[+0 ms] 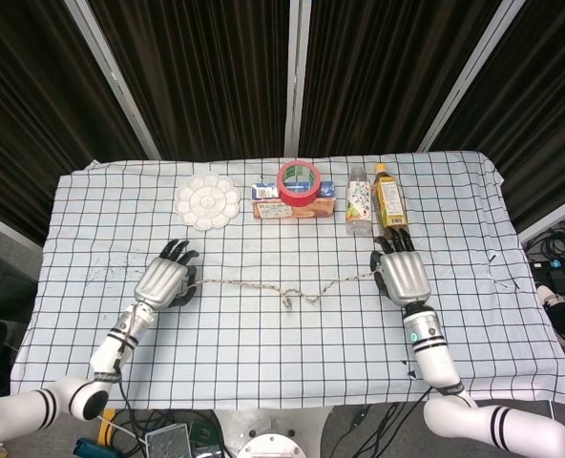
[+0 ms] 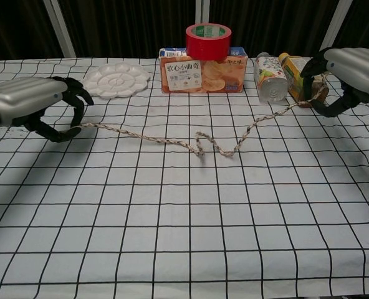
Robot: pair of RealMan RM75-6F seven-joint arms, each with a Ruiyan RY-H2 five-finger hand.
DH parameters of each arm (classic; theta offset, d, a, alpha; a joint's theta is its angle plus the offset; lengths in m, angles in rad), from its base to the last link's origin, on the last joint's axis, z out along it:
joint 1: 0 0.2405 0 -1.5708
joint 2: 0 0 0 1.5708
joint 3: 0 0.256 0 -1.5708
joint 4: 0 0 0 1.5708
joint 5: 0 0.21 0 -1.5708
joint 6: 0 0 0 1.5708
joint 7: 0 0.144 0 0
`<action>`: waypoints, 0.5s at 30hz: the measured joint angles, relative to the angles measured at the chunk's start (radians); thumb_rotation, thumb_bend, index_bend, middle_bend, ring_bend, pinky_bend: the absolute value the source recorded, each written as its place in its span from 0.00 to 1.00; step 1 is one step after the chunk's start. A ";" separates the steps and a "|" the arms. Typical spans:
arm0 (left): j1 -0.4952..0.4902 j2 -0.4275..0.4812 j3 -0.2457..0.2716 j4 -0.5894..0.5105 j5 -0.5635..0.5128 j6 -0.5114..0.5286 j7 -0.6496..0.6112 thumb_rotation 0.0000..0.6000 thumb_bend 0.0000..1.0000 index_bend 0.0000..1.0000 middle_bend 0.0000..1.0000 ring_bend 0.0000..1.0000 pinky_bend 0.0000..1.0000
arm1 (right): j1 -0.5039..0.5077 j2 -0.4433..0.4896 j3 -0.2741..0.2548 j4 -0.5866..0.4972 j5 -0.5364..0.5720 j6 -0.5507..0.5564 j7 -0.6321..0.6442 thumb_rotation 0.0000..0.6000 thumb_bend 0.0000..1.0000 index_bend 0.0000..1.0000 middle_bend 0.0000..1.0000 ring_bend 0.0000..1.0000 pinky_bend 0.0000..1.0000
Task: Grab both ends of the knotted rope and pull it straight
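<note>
The beige braided rope [image 1: 263, 285] [image 2: 166, 139] stretches across the checked cloth, lifted a little, with a few loose bends near the middle. My left hand [image 1: 165, 281] [image 2: 32, 106] grips the rope's left end, fingers curled around it. My right hand [image 1: 402, 272] [image 2: 353, 71] grips the right end, just in front of the bottles. The two hands are far apart, at about the same height.
At the back of the table [image 1: 263, 363] stand a white paint palette [image 1: 207, 200], a snack box [image 1: 292, 204] with a red tape roll [image 1: 299, 182] on it, and two lying bottles [image 1: 359, 206] [image 1: 389, 204] close to my right hand.
</note>
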 measured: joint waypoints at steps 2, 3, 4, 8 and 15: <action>0.019 0.024 0.008 -0.007 0.014 0.022 -0.015 0.92 0.45 0.61 0.19 0.05 0.00 | -0.021 0.022 -0.007 -0.008 -0.002 0.014 0.014 1.00 0.64 0.65 0.20 0.00 0.00; 0.027 0.034 0.011 -0.009 0.019 0.031 -0.022 0.92 0.45 0.61 0.19 0.05 0.00 | -0.030 0.031 -0.010 -0.011 -0.003 0.022 0.021 1.00 0.64 0.65 0.20 0.00 0.00; 0.036 0.044 0.014 -0.012 0.024 0.039 -0.030 0.92 0.45 0.61 0.19 0.05 0.00 | -0.039 0.040 -0.012 -0.014 -0.004 0.029 0.029 1.00 0.64 0.65 0.20 0.00 0.00; 0.069 0.085 0.026 -0.020 0.046 0.070 -0.068 0.92 0.45 0.61 0.19 0.05 0.00 | -0.080 0.083 -0.014 -0.026 -0.008 0.064 0.072 1.00 0.64 0.65 0.20 0.00 0.00; 0.112 0.118 0.050 -0.031 0.081 0.098 -0.091 0.91 0.45 0.61 0.19 0.05 0.00 | -0.123 0.120 -0.018 -0.019 0.005 0.071 0.119 1.00 0.64 0.65 0.20 0.00 0.00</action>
